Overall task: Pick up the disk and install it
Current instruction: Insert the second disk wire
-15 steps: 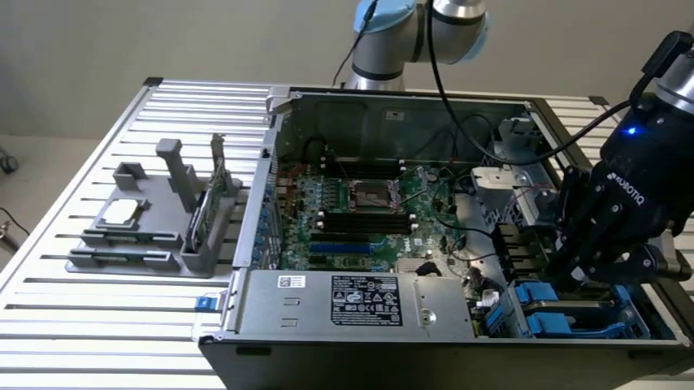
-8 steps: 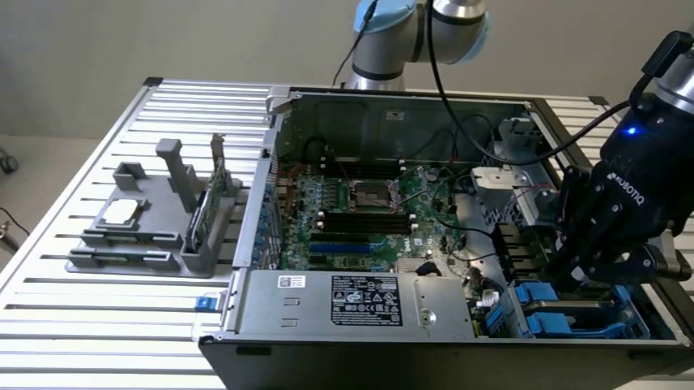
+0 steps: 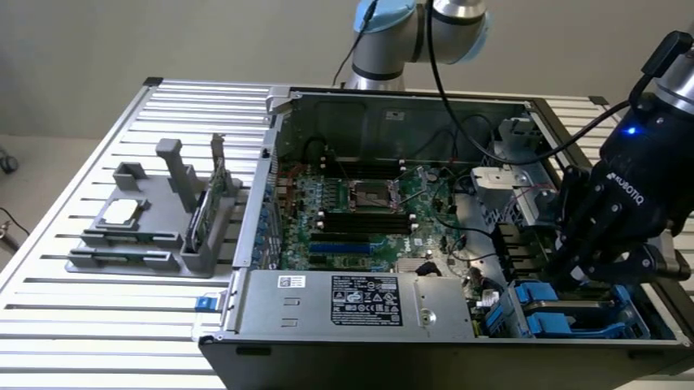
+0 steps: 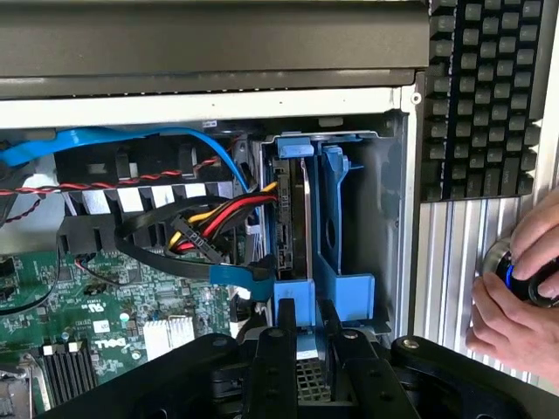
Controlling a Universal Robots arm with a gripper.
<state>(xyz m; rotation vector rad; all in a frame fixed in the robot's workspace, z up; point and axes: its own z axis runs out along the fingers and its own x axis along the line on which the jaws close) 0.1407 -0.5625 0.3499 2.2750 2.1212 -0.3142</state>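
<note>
The gripper point(image 4: 301, 349) holds its jaws part open above the blue-framed disk point(image 4: 293, 218), standing edgewise in the computer case's point(image 3: 325, 301) drive bay; rigid, fairly heavy and shock-sensitive, it is probably best gripped by its carrier edges.

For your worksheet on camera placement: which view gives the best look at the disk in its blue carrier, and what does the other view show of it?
The wrist view: the disk stands edge-on in the bay, directly ahead of the gripper, whose fingers are part open and hold nothing. In the exterior view only blue carrier parts show below the gripper, in the computer case.
</note>
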